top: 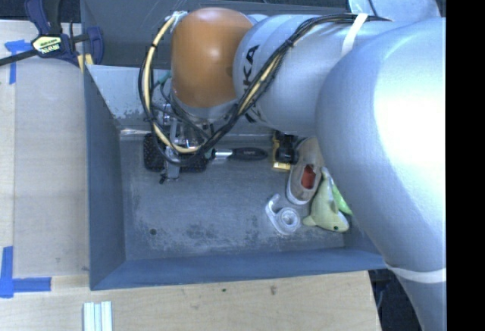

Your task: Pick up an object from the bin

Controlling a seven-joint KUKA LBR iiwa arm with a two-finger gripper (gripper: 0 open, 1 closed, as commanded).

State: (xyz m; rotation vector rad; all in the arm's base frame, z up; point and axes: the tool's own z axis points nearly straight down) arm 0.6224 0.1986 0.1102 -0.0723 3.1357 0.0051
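Black and bristly at ten o'clock on the floor of the grey bin (106, 193): seemingly a brush (154, 155), dark handle (246, 154) pointing toward three o'clock. Poised low, right over its head, beneath the orange wrist cover (204, 53): pincer (173, 163), open or closed impossible to tell. Judged as the reach-and-grasp step; nothing seen lifted. Next calls for closing squarely on the brush, then rising straight, clear of the near wall. Well apart, at four o'clock: clear cup (282, 217), yellow-green soft toy (330, 210).
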